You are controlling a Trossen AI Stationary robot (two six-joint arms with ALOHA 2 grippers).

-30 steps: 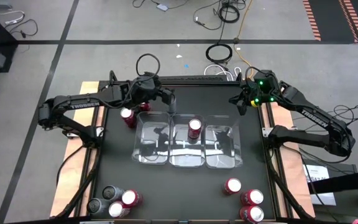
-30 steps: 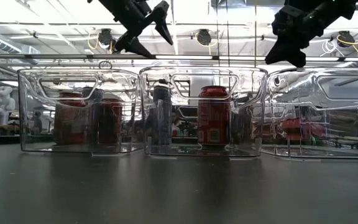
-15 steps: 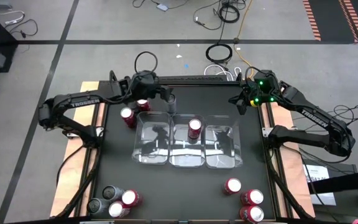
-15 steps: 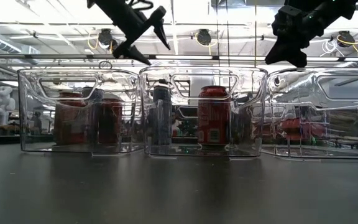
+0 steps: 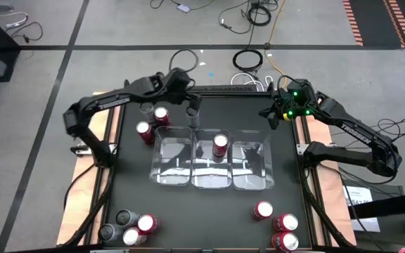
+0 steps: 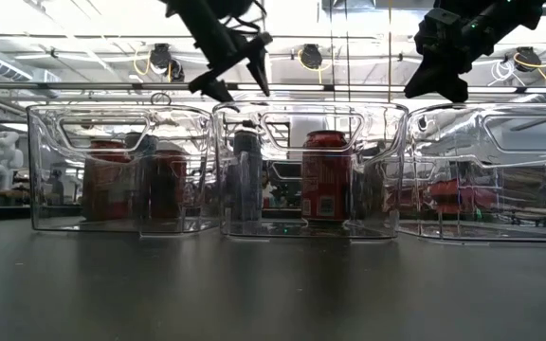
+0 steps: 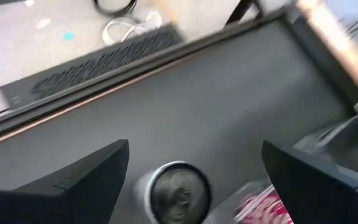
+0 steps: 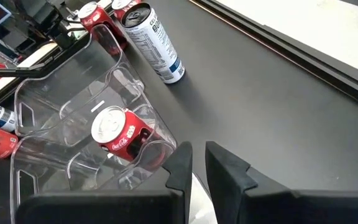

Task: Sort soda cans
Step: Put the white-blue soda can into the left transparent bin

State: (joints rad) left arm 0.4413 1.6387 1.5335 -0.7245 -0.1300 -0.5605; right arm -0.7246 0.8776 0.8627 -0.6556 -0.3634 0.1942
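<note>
A slim silver can (image 5: 194, 113) stands upright on the table just beyond the clear trays, and shows in the left wrist view (image 7: 176, 194) too. My left gripper (image 5: 190, 104) hovers open above it (image 7: 196, 149), fingers still higher than its top. Two red cans (image 5: 162, 114) (image 5: 144, 131) stand nearby. Another red can (image 5: 220, 144) sits upright in the middle tray (image 5: 211, 176). My right gripper (image 5: 271, 116) waits raised and shut near the far right corner (image 8: 199, 158).
Three clear trays stand side by side mid-table: left (image 5: 157, 169), middle, right (image 5: 266, 172). Several cans, red and dark, cluster at the near left corner (image 5: 129, 226). Three red cans (image 5: 280, 225) stand at the near right. Cables lie on the floor beyond the far edge.
My left arm has lowered its open gripper a little toward the silver can, and the gripper has turned. The right arm and all cans have kept still.
</note>
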